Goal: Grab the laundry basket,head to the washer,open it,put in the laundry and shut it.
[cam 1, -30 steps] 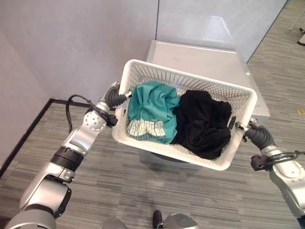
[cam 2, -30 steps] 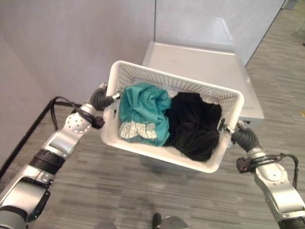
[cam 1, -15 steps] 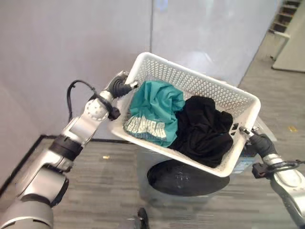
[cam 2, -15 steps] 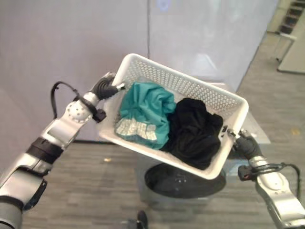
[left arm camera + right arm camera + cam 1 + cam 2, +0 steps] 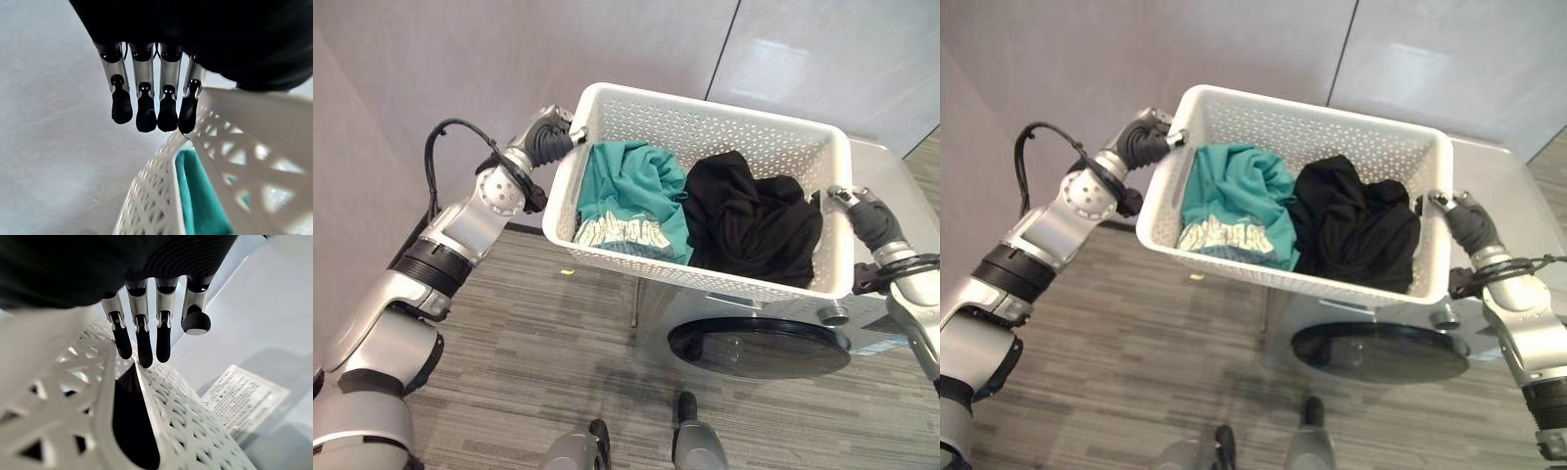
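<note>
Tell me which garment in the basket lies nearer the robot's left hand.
The teal garment: it fills the laundry basket's end by the left hand, while the black garment lies toward the right hand.

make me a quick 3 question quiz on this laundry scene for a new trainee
1. True or false: the washer door is open.
2. Which garment lies nearer the left hand in the laundry basket: A) teal garment B) black garment?
3. Where is the right hand relative to the basket?

Key:
1. False. The round dark door sits flush against the washer front.
2. A.
3. At the basket's right end, opposite the left hand, with the basket carried between the two above the washer.
</note>
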### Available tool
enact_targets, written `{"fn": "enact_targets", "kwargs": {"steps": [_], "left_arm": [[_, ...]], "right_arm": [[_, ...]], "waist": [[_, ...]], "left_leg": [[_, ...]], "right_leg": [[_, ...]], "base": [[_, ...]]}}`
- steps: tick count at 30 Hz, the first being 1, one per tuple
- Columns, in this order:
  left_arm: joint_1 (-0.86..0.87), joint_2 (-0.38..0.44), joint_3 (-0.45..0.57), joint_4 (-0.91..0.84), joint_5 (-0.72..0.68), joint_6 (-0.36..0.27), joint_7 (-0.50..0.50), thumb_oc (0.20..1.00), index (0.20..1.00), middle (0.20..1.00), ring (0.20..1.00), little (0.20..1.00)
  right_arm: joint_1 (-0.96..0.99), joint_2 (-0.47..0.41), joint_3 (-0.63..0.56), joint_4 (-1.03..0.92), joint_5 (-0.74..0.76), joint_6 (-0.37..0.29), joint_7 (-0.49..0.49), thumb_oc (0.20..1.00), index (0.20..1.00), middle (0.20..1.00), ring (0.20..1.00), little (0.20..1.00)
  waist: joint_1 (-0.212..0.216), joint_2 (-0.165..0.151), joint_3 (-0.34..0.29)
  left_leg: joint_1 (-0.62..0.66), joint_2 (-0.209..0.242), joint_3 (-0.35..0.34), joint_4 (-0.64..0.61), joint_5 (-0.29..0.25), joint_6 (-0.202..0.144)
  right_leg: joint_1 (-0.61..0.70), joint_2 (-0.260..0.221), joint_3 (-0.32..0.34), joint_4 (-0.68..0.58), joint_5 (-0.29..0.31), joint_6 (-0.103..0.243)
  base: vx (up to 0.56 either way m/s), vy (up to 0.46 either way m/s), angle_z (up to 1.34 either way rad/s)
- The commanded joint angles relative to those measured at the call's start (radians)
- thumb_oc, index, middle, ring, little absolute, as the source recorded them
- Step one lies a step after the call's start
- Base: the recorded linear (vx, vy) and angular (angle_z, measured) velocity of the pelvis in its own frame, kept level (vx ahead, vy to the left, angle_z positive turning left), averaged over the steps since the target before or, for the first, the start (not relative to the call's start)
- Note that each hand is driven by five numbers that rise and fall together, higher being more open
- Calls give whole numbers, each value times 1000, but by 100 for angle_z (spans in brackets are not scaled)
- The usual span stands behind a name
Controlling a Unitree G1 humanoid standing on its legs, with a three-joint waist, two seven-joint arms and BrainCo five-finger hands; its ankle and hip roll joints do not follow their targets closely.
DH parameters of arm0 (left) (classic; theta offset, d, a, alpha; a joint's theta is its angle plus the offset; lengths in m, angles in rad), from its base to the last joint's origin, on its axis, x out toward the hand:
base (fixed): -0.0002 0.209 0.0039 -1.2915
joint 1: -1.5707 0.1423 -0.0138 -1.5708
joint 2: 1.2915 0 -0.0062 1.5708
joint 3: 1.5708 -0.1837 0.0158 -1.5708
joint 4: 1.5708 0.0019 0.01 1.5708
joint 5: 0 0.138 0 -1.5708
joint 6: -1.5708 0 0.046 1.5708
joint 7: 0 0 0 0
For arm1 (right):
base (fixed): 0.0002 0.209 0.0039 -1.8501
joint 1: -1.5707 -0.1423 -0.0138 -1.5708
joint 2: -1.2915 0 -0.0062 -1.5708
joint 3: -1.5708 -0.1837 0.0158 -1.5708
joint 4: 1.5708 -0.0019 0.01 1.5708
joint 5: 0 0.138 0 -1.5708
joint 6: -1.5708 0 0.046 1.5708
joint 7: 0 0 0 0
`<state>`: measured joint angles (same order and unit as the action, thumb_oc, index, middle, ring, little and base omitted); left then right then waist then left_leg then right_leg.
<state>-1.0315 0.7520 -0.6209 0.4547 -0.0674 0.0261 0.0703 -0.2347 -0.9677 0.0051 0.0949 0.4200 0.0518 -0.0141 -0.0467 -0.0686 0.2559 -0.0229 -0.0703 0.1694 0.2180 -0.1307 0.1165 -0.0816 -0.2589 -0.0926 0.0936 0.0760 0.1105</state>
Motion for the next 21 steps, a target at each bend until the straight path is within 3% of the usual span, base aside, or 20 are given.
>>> {"fn": "enact_targets", "kwargs": {"steps": [1, 10, 13, 16, 17, 19, 20, 21], "left_arm": [[-53, -7, 81, 39, 21, -32, 43, 200, 200, 200, 200, 200], [-48, 38, 86, 43, 3, -24, 18, 200, 200, 200, 200, 200], [-57, 52, 85, 34, -3, -22, 10, 200, 200, 200, 200, 200], [-96, 59, 63, 43, -9, -18, 7, 200, 200, 200, 200, 200], [-138, 53, 31, 61, -20, -16, 15, 200, 200, 200, 200, 200], [-164, 31, 16, 73, -31, -15, 16, 200, 200, 200, 200, 200], [-174, 28, 15, 77, -33, -14, 18, 200, 200, 200, 200, 200], [-181, 28, 14, 83, -35, -17, 15, 200, 200, 200, 200, 200]], "right_arm": [[16, -53, -153, 70, 15, -21, -36, 200, 200, 200, 200, 200], [222, -131, -370, 81, 49, -37, -32, 200, 200, 200, 200, 200], [234, -146, -382, 88, 67, -43, -26, 200, 200, 200, 200, 200], [188, -176, -335, 118, 81, -49, -17, 200, 200, 200, 200, 200], [126, -204, -283, 155, 90, -47, -23, 200, 200, 200, 200, 200], [85, -219, -240, 194, 95, -40, -24, 200, 200, 200, 200, 200], [61, -226, -218, 212, 97, -38, -22, 200, 200, 200, 200, 200], [17, -231, -171, 232, 90, -39, -19, 200, 200, 200, 200, 200]], "waist": [[7, 32, -96], [-25, 41, -116], [-25, 42, -116], [-15, 37, -98], [-10, 28, -76], [-17, 21, -72], [-7, 23, -68], [5, 24, -65]], "left_leg": [[107, 139, -21, -152, 50, -107], [98, 251, -36, -201, 146, -197], [87, 290, -31, -184, 176, -218], [50, 325, -52, -69, 232, -217], [-10, 332, -60, 59, 254, -201], [-33, 350, 11, 114, 241, -192], [-47, 336, 29, 145, 206, -194], [-81, 289, 34, 169, 155, -182]], "right_leg": [[90, 38, -49, -14, 0, 42], [150, 138, -130, -76, -94, -13], [169, 169, -149, -94, -116, -35], [199, 199, -149, -116, -117, -68], [216, 207, -152, -126, -116, -82], [228, 207, -163, -130, -126, -88], [236, 207, -158, -135, -133, -85], [239, 203, -151, -143, -133, -78]], "base": [[155, -231, 7], [60, -276, 17], [21, -268, 22], [15, -277, 6], [52, -306, -3], [82, -198, 3], [50, -62, 27], [64, -14, 23]]}}
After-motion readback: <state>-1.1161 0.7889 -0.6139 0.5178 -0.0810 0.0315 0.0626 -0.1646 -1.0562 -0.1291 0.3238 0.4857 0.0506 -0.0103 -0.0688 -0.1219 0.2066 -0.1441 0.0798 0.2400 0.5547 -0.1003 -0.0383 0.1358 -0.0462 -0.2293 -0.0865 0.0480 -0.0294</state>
